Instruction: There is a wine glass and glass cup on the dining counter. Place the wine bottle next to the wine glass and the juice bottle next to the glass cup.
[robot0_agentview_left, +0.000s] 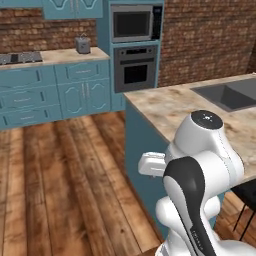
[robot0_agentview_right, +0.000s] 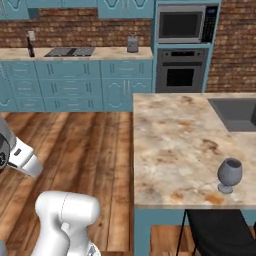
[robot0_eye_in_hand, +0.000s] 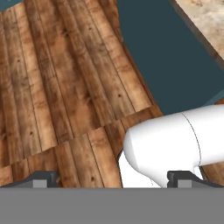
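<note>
The wine glass (robot0_agentview_right: 230, 174), grey-blue with a rounded bowl, stands near the front edge of the dining counter (robot0_agentview_right: 175, 140), right of its middle. Far off, a slim dark wine bottle (robot0_agentview_right: 30, 47) stands on the back counter, left of the black cooktop (robot0_agentview_right: 70, 51). My gripper (robot0_eye_in_hand: 113, 179) hangs low beside the island's teal end and looks down at the wooden floor. Its fingertips (robot0_eye_in_hand: 41, 179) are wide apart, so it is open and holds nothing. The glass cup and the juice bottle are out of view.
A grey sink (robot0_agentview_left: 230, 94) is set into the dining counter (robot0_agentview_left: 170, 107). A dark stool (robot0_agentview_right: 220, 232) stands under its front edge. On the back counter sits a grey toaster (robot0_agentview_left: 82, 45), and a wall oven (robot0_agentview_right: 181, 70) stands beside it. Open wooden floor (robot0_agentview_left: 60, 170) lies between the counters.
</note>
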